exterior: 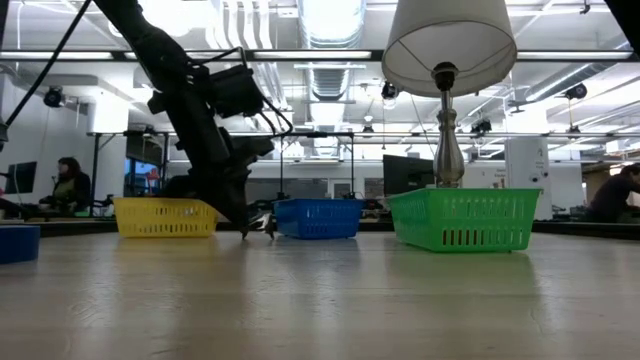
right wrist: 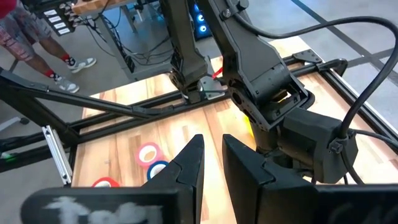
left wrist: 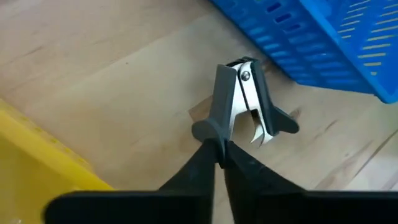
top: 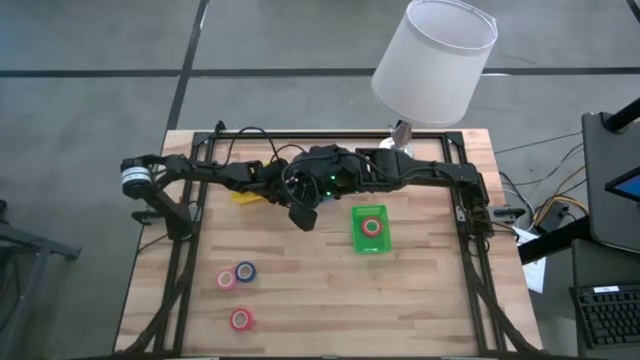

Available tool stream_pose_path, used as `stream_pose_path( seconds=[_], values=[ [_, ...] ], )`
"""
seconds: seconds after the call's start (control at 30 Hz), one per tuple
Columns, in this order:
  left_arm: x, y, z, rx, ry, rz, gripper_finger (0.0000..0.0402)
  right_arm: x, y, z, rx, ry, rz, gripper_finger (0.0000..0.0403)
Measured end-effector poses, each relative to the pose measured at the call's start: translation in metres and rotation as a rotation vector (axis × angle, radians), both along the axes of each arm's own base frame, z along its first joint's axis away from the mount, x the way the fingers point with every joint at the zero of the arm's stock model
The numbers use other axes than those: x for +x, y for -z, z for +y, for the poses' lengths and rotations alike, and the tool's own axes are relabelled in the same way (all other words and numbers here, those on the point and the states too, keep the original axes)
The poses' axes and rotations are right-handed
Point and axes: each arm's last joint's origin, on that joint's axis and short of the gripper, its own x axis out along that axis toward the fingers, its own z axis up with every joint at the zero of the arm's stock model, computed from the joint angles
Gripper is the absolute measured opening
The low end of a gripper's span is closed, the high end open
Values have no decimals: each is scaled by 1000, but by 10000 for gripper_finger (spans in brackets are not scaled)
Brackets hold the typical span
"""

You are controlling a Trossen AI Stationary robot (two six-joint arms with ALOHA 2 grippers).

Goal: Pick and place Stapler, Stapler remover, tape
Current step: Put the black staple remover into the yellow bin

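One staple remover [left wrist: 244, 99] pinched at left gripper [left wrist: 217, 149] fingertips

Two dark, near-black arms are seen from above, each built of boxy housings joined by narrower links. Black cables are looped loosely over the links where the two arms meet, and a small green indicator light is visible there. A pale ringed cylinder is carried at the left arm's elbow. In the right wrist view, the left arm's housings are shown as matte black blocks with chamfered edges and round joint caps, with thick black cables running along them. The right gripper [right wrist: 211, 163] is formed of two flat, tapering black fingers. The left gripper [left wrist: 219, 152] has slim, wedge-shaped black fingers.
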Motion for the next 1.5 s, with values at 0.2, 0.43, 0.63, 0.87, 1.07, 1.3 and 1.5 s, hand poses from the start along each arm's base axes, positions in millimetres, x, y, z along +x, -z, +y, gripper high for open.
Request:
stream_pose_path(
  seconds=[0.2, 0.43, 0.63, 0.87, 1.07, 1.3, 1.5],
  values=[
    [0, -1, 0, 6, 21, -4, 9, 0, 0, 0, 0, 0, 0, 52],
    [-8, -21, -8, -27, 91, -59, 5, 0, 0, 0, 0, 0, -1, 52],
    [-34, -54, -17, 0, 103, -66, 3, 0, 0, 0, 5, 0, -3, 52],
    [-75, -79, -22, 179, 0, 62, 9, 1, -2, 1, 7, -4, -20, 52],
    [-92, -82, -19, 257, -38, 135, 10, 2, -5, 3, 55, 7, -56, 52],
    [-105, -57, -11, 232, -73, 218, 11, 2, -5, 5, 62, 6, -57, 52],
    [-115, -39, -6, 193, -134, 250, 12, 2, -5, 12, 77, -2, -60, 52]
  ],
)
